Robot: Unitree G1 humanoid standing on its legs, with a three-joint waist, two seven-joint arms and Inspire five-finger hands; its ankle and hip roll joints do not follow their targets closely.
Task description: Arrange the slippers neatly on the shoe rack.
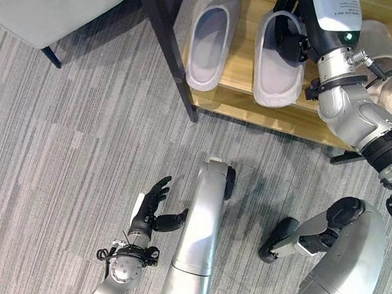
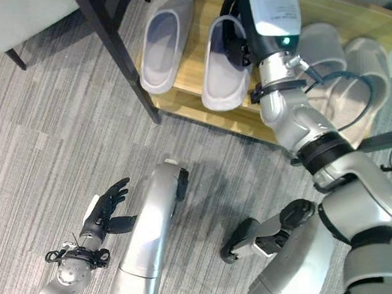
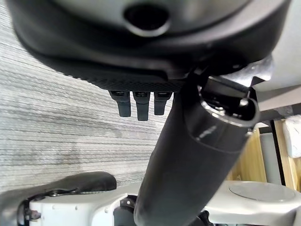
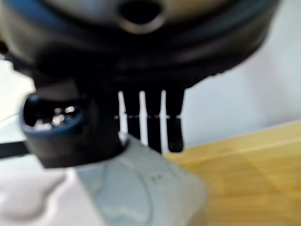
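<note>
Two pale grey slippers lie side by side on the wooden shelf [image 1: 247,104] of the shoe rack. The left slipper [image 1: 211,34] lies free. My right hand [image 1: 289,20] is over the right slipper [image 1: 277,66]. Its fingers [image 4: 162,120] reach behind the slipper's upper [image 4: 141,188] and its thumb [image 4: 61,127] presses the near side, pinching it. Two more pale slippers [image 2: 322,48] [image 2: 365,68] lie further right on the shelf, partly behind my right arm. My left hand [image 1: 153,207] hovers low over the carpet, open and holding nothing.
A black post [image 1: 169,45] of the rack stands at the shelf's left end. A grey seat [image 1: 51,15] with a dark leg [image 1: 52,58] is at the far left. Striped grey carpet [image 1: 58,153] covers the floor in front of the rack.
</note>
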